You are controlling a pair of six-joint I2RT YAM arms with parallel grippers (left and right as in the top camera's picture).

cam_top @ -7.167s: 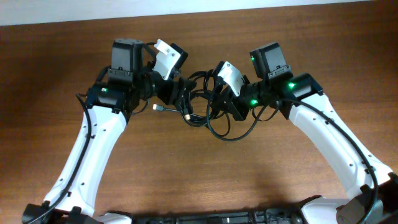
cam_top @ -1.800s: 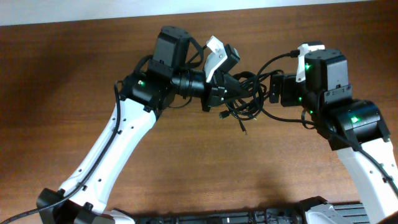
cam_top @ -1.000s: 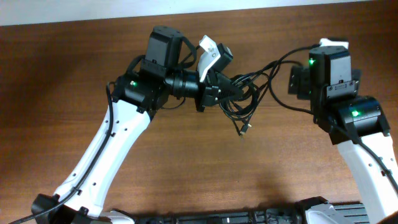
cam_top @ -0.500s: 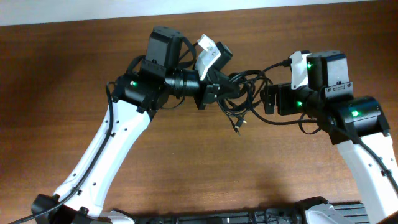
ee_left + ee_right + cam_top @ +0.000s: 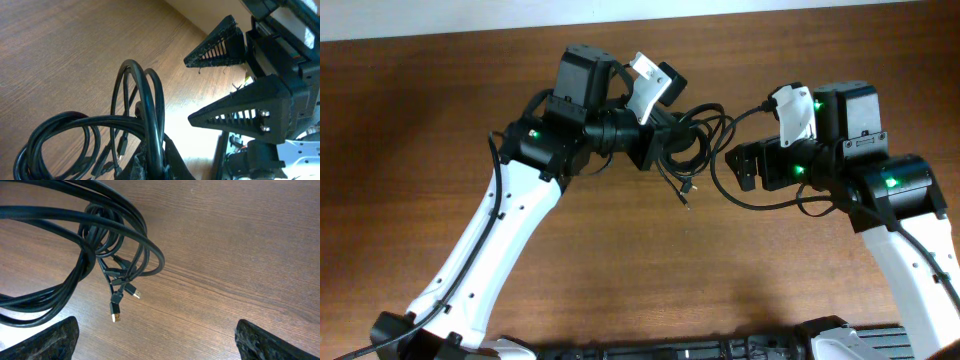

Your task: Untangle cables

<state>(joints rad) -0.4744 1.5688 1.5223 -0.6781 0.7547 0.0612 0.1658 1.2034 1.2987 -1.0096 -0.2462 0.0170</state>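
The cables (image 5: 695,132) are a tangle of thin black loops hanging above the wooden table. My left gripper (image 5: 667,140) is shut on them. In the left wrist view one thick loop (image 5: 145,100) rises from between my left gripper (image 5: 156,162) fingers, and small plugs (image 5: 121,145) dangle to its left. My right gripper (image 5: 742,166) is open and empty just right of the bundle, not touching it. The right wrist view has the cables (image 5: 100,245) at upper left with several plugs (image 5: 116,312) hanging down. My right gripper (image 5: 157,340) fingertips (image 5: 55,337) stand wide apart at the bottom corners.
Brown wooden table (image 5: 410,120) lies all round. Its far edge meets a pale wall (image 5: 640,8) at the top. The right gripper's ribbed fingers (image 5: 235,112) show close by in the left wrist view. A long black loop (image 5: 745,205) sweeps below the right gripper.
The right gripper has swung round from facing away and moved left toward the bundle. The left gripper has shifted the hanging bundle slightly left and up, and the dangling plug moved with it.
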